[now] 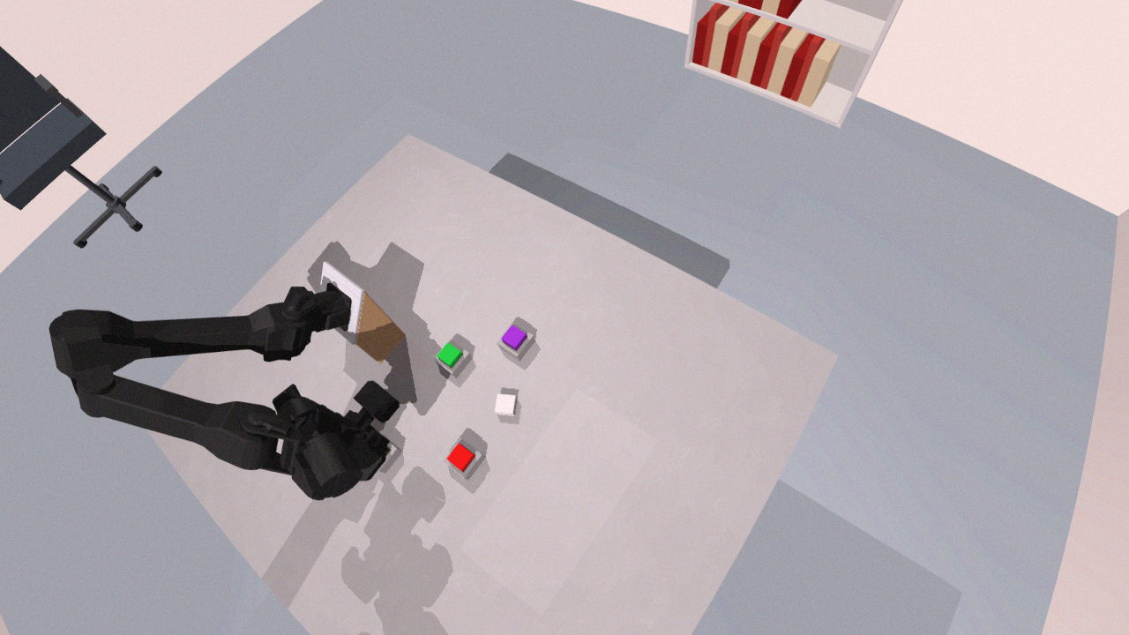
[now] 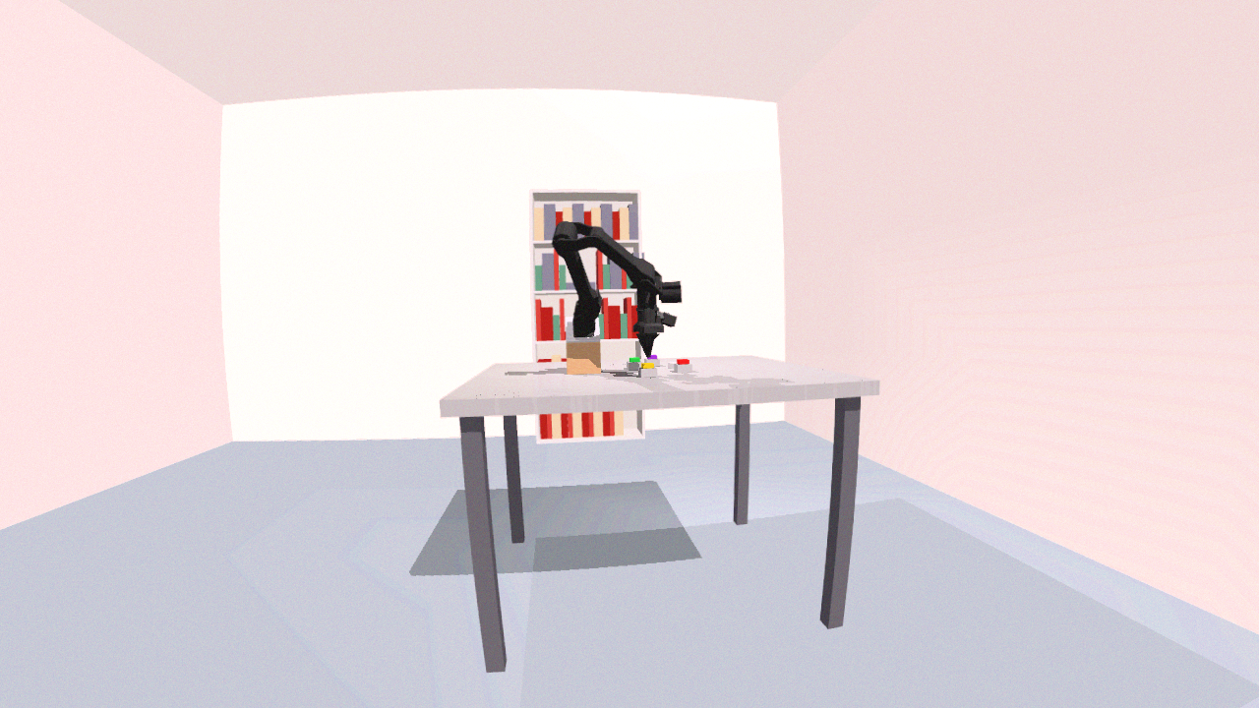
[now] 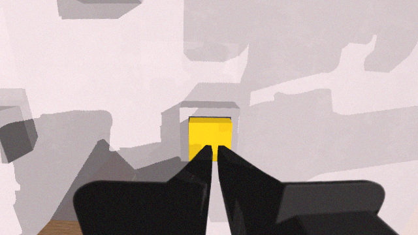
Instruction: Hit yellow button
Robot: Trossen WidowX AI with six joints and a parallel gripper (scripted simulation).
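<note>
The yellow button (image 2: 648,365) (image 3: 209,135) has a square yellow cap standing proud of its pale base. In the top view the arm hides its cap. My gripper (image 2: 648,354) (image 3: 213,151) points down and is shut, with nothing between the fingers and only a thin gap between them. In the wrist view the tips overlap the near part of the yellow cap. In the exterior view they are just above it; I cannot tell for certain whether they touch it.
A red button (image 1: 460,457) (image 2: 683,361), a green button (image 1: 450,354) (image 2: 633,360) and a purple button (image 1: 513,337) (image 2: 652,357) stand on the table (image 1: 710,378). A small white block (image 1: 505,404) lies between them. A brown wooden piece (image 1: 378,327) stands by the arm's base.
</note>
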